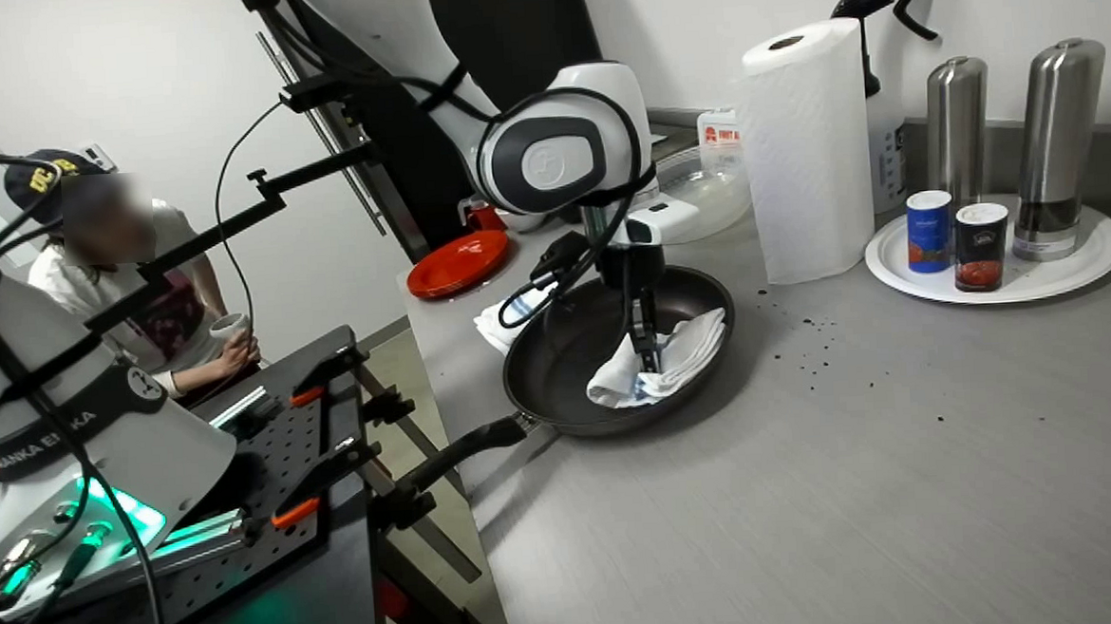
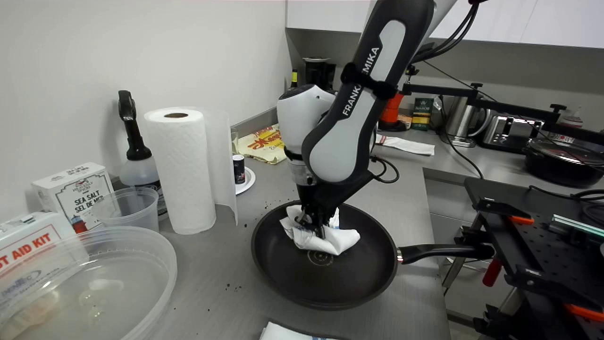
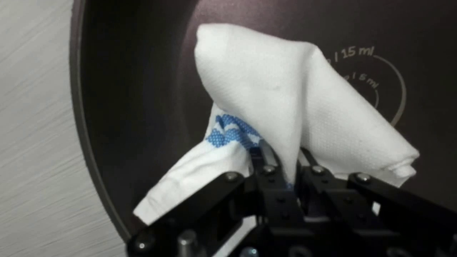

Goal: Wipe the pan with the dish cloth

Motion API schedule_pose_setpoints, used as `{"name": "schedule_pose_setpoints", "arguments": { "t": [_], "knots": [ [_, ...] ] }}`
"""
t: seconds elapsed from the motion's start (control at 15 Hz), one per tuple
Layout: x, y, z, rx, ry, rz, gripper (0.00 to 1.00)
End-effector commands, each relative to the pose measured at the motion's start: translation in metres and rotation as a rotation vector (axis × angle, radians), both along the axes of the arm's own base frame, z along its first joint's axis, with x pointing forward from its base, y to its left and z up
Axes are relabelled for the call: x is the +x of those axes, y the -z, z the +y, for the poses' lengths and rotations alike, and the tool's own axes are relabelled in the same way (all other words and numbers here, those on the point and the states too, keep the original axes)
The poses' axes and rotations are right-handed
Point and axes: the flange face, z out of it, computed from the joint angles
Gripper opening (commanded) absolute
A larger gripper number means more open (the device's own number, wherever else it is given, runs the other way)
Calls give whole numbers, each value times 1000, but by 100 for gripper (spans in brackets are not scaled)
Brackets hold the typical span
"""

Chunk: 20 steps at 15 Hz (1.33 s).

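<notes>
The dark frying pan [image 1: 559, 374] stands upright on the grey counter, also in an exterior view [image 2: 330, 283] and the wrist view [image 3: 132, 89]. Its black handle [image 2: 439, 251] sticks out over the counter edge toward the robot's base. The white dish cloth [image 1: 695, 345] with blue stripes lies crumpled inside the pan, also in an exterior view [image 2: 337, 239] and the wrist view [image 3: 257, 78]. My gripper [image 3: 282, 157] points down into the pan, shut on a bunched fold of the cloth. It also shows in both exterior views [image 1: 648, 359] [image 2: 321, 230]. The cloth touches the pan floor.
Another white cloth [image 2: 288, 332] lies beside the pan, partly hidden in an exterior view [image 1: 494, 325]. A paper towel roll [image 1: 805, 166], a clear tub [image 2: 163, 288], a red plate [image 1: 458, 265] and a white plate [image 1: 1076, 270] with shakers stand around. Dark crumbs [image 1: 814, 341] dot the counter.
</notes>
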Motion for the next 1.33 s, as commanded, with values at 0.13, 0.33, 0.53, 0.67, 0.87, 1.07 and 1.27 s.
{"name": "schedule_pose_setpoints", "arguments": {
  "t": [0.13, 0.33, 0.53, 0.67, 0.87, 1.07, 1.27],
  "knots": [
    [4, 10, 29, 101, 1, 40, 3],
    [3, 14, 43, 156, 15, 62, 3],
    [0, 18, 56, 209, 28, 85, 3],
    [-2, 20, 64, 245, 43, 97, 3],
    [-7, 22, 75, 305, 84, 119, 3],
    [-13, 22, 85, 362, 127, 148, 3],
    [-16, 21, 93, 415, 164, 168, 3]
  ]
}}
